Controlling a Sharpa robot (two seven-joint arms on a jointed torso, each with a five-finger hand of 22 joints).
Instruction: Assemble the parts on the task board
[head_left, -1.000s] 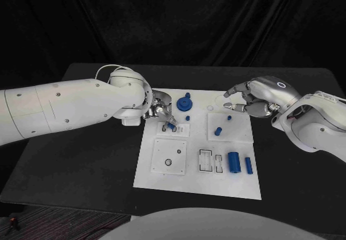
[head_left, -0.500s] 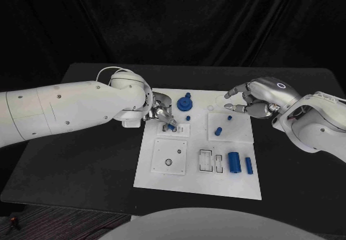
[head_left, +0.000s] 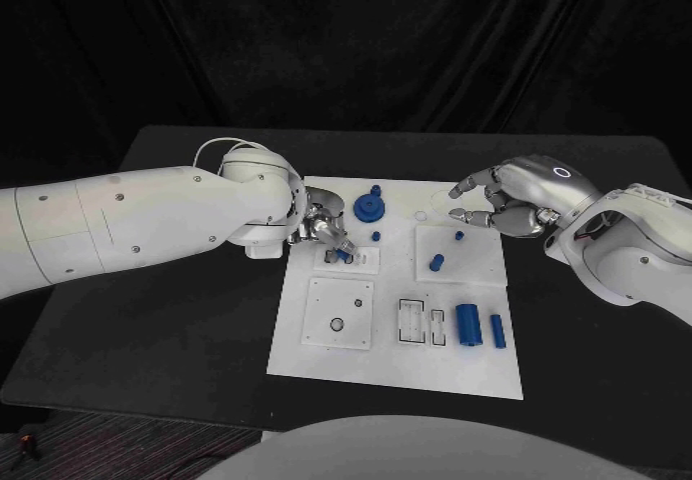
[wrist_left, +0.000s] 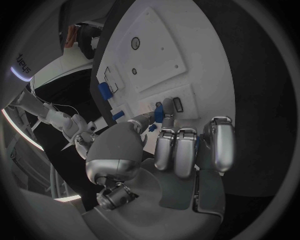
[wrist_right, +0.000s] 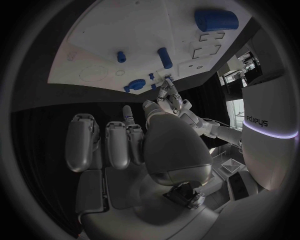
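The white task board (head_left: 346, 350) lies in the middle of the black table. My left hand (head_left: 320, 228) reaches over its small slotted plate (head_left: 366, 264) on the left. There its thumb and a finger pinch a small blue part (wrist_left: 159, 112), which stands at the plate's slots (head_left: 348, 256). My right hand (head_left: 498, 207) hovers over the board's far right corner with loosely bent fingers and holds nothing. A blue gear (head_left: 371, 208) stands at the far edge. Small blue pegs (head_left: 376, 236) (head_left: 459, 237) (head_left: 436, 263) stand upright on the board. A thick blue cylinder (head_left: 467, 322) and a thin one (head_left: 498, 331) lie toward the front right.
A square plate with a round hole (head_left: 338, 312) sits at the board's front left, and two rectangular slots (head_left: 423, 322) lie beside it. Black table (head_left: 159, 330) surrounds the board on all sides, and a dark curtain hangs behind it.
My left arm has shifted slightly while its fingers stay at the small blue part. The right hand has not moved.
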